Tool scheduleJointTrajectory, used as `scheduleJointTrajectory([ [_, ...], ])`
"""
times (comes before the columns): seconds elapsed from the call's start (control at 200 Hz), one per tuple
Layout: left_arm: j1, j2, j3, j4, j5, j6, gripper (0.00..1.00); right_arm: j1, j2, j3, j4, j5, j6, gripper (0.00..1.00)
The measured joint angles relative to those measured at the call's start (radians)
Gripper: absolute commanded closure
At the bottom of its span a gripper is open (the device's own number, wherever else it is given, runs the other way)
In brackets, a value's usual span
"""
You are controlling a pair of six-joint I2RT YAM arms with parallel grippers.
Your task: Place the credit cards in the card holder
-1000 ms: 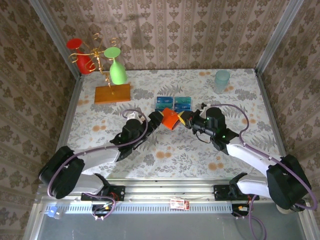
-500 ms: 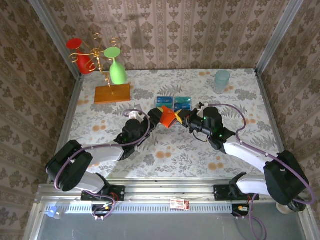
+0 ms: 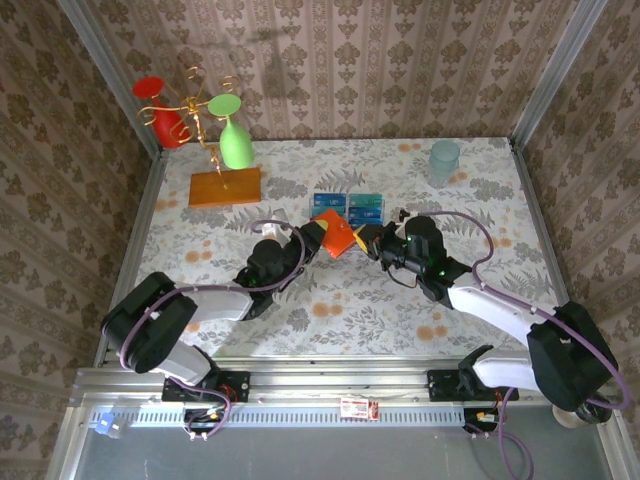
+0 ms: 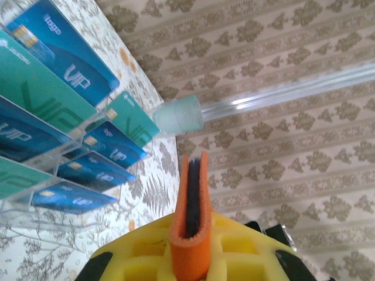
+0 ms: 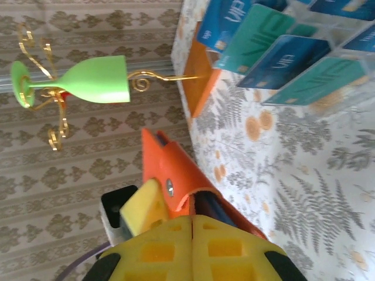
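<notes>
The orange-red card holder [image 3: 335,236] hangs just above the table's middle, folded nearly closed, between both arms. My left gripper [image 3: 319,240] is shut on its left edge; in the left wrist view the holder [image 4: 190,193] stands edge-on between the yellow fingers [image 4: 137,254], its dark inside showing. My right gripper [image 3: 366,240] meets its right corner; its pads [image 5: 155,249] press together at the holder's flap [image 5: 176,170]. Blue and teal credit cards [image 3: 347,207] [image 4: 64,58] [image 5: 275,52] stand in a clear tray just behind.
A wooden slab [image 3: 224,187] at the back left carries a gold stand with a green glass [image 3: 235,143] and a red glass [image 3: 165,118]. A pale cup [image 3: 444,160] stands at the back right. Patterned walls close three sides.
My left gripper has closed on the card holder's left edge. The holder has shifted slightly back and left and lies flatter. The right gripper has barely moved.
</notes>
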Motion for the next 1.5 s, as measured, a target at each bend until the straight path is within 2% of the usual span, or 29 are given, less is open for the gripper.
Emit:
scheduleJointTrajectory([
  [0.1, 0.033, -0.008, 0.000, -0.039, 0.062, 0.032, 1.00, -0.024, -0.037, 0.002, -0.148, -0.001, -0.118, 0.71],
  [0.15, 0.058, -0.014, 0.002, -0.067, 0.103, 0.054, 1.00, -0.039, -0.052, 0.010, -0.242, 0.009, -0.200, 0.57],
  [0.2, 0.088, -0.020, 0.007, -0.101, 0.161, 0.082, 1.00, -0.048, -0.060, 0.029, -0.330, 0.028, -0.282, 0.36],
  [0.24, 0.106, -0.020, 0.014, -0.124, 0.201, 0.101, 1.00, -0.052, -0.060, 0.050, -0.399, 0.046, -0.349, 0.27],
  [0.29, 0.132, -0.020, 0.028, -0.161, 0.262, 0.126, 1.00, -0.048, -0.060, 0.085, -0.488, 0.075, -0.433, 0.23],
  [0.37, 0.159, -0.020, 0.051, -0.214, 0.349, 0.163, 1.00, -0.020, -0.059, 0.153, -0.603, 0.128, -0.556, 0.23],
  [0.505, 0.176, -0.022, 0.096, -0.312, 0.460, 0.230, 1.00, 0.055, -0.059, 0.232, -0.683, 0.172, -0.723, 0.26],
  [0.645, 0.176, -0.034, 0.108, -0.386, 0.514, 0.271, 1.00, 0.116, -0.038, 0.290, -0.727, 0.196, -0.826, 0.29],
  [0.935, 0.164, -0.034, 0.113, -0.437, 0.539, 0.283, 1.00, 0.157, 0.141, 0.427, -0.727, 0.218, -0.899, 0.32],
  [1.075, 0.156, -0.036, 0.120, -0.437, 0.539, 0.283, 1.00, 0.164, 0.220, 0.445, -0.724, 0.227, -0.902, 0.37],
  [1.17, 0.156, -0.039, 0.119, -0.445, 0.534, 0.282, 1.00, 0.164, 0.249, 0.446, -0.713, 0.232, -0.903, 0.46],
  [1.39, 0.156, -0.039, 0.119, -0.446, 0.507, 0.279, 1.00, 0.174, 0.270, 0.444, -0.669, 0.243, -0.892, 0.77],
  [1.5, 0.156, -0.039, 0.119, -0.447, 0.497, 0.279, 1.00, 0.179, 0.272, 0.424, -0.625, 0.232, -0.886, 0.97],
])
